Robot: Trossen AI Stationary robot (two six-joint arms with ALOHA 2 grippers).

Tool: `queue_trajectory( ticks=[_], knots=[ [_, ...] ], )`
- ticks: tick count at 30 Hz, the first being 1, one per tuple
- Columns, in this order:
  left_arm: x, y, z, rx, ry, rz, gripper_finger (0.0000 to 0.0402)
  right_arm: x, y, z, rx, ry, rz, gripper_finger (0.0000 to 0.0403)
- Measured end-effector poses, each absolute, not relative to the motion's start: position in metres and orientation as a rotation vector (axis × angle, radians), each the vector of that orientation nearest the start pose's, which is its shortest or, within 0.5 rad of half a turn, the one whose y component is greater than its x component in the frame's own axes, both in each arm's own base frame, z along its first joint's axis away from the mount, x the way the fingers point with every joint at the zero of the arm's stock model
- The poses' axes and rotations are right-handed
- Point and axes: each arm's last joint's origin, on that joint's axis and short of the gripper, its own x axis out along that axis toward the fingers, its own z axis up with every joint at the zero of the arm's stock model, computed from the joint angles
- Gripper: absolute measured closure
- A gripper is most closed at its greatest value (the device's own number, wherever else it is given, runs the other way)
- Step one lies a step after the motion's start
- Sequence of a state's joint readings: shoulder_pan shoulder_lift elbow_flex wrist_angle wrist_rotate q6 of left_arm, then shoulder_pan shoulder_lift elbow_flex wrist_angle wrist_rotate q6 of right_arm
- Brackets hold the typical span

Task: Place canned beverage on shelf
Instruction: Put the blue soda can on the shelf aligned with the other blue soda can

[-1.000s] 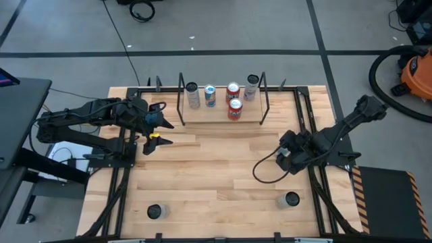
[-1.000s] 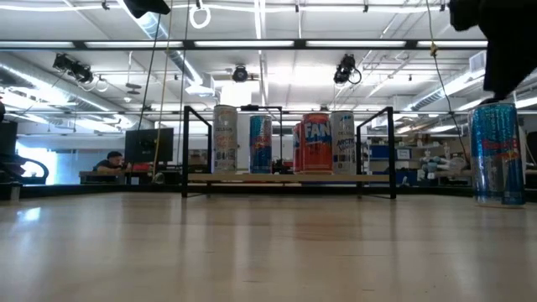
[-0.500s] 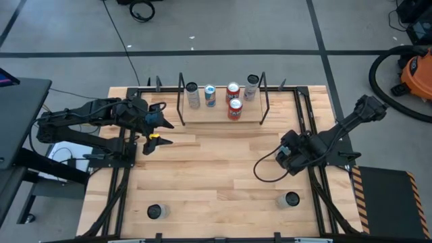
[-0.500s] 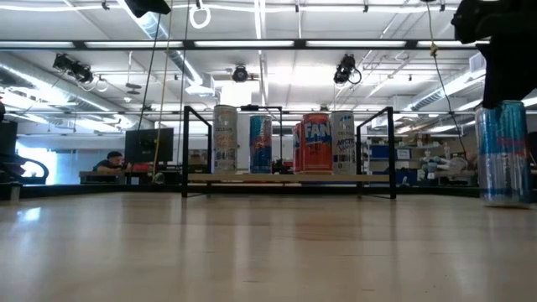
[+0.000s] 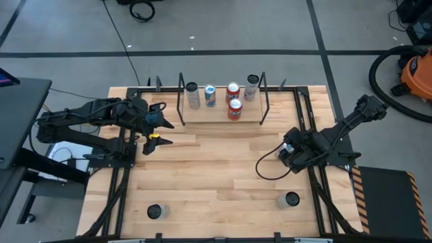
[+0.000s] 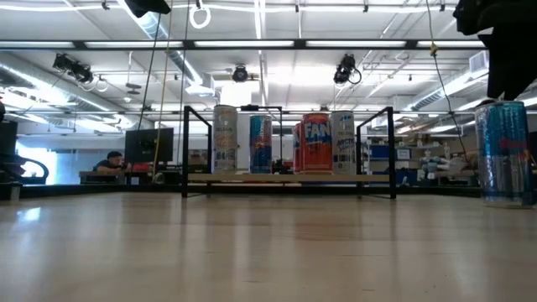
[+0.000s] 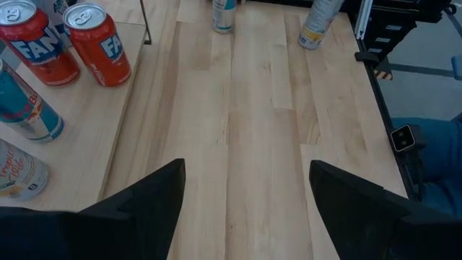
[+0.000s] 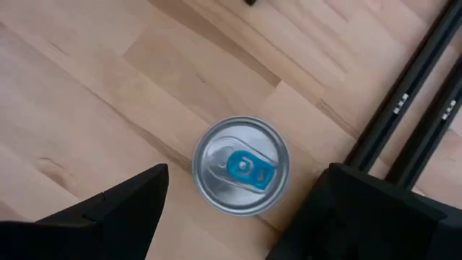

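Right gripper (image 8: pixel 238 209): jaws spread wide above your upright can (image 8: pixel 241 165), aligned for descent; left gripper (image 7: pixel 245 209) released, waiting beside shelf (image 5: pixel 223 116).

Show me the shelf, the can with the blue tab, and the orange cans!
shelf (image 5: pixel 214 115): high view, bare front part of its wooden board.
can with the blue tab (image 8: pixel 241 165): right wrist view, its silver top.
orange cans (image 7: pixel 98 45): left wrist view, side of the nearer one.
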State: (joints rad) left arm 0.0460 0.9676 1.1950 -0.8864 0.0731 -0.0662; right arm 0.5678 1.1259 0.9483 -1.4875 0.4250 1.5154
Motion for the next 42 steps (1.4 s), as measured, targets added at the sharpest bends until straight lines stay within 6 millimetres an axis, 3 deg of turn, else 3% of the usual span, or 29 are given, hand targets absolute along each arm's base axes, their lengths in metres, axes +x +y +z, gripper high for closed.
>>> queue_trajectory(
  ticks=[19, 25, 34, 42],
  knots=[
    [0.172, 0.006, 0.375, -0.103, 0.659, -0.004, 0.0104, 0.133, 0.070, 0.228, 0.470, 1.085, -0.916, 0.0019],
    [0.172, 0.006, 0.375, -0.103, 0.659, -0.004, 0.0104, 0.133, 0.068, 0.228, 0.460, 1.069, -0.932, 0.0060],
    [0.172, 0.006, 0.375, -0.102, 0.659, -0.004, 0.0104, 0.136, 0.064, 0.228, 0.468, 1.085, -0.947, 0.0157],
    [0.172, 0.006, 0.375, -0.102, 0.659, -0.004, 0.0104, 0.146, 0.061, 0.237, 0.520, 1.044, -0.926, 0.0156]
  ],
)
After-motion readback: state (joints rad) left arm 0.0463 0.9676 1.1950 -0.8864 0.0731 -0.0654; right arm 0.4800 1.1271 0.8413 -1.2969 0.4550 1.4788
